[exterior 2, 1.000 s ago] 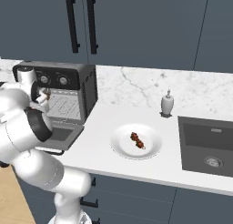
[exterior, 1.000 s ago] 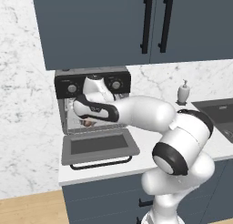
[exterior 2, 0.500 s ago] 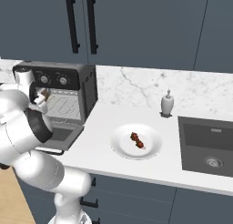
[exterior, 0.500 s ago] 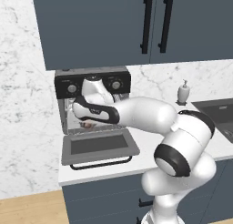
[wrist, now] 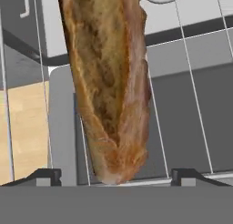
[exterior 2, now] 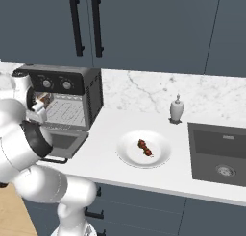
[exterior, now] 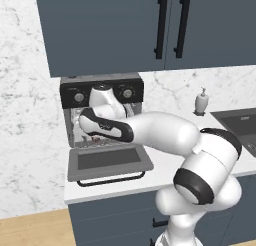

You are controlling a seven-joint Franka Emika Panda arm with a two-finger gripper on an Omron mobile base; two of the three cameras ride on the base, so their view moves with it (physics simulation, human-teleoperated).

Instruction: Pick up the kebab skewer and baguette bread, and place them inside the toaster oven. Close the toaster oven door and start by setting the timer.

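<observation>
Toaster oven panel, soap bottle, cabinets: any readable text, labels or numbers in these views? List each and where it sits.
No readable text in any view.
Toaster oven: the black top panel has round knobs; any marks around them are too small and blurred to read.
Soap bottle: plain, no label visible.
Cabinet doors: plain dark fronts with black bar handles, no lettering.
Baguette bread and wire rack in the hand view: no markings.
</observation>
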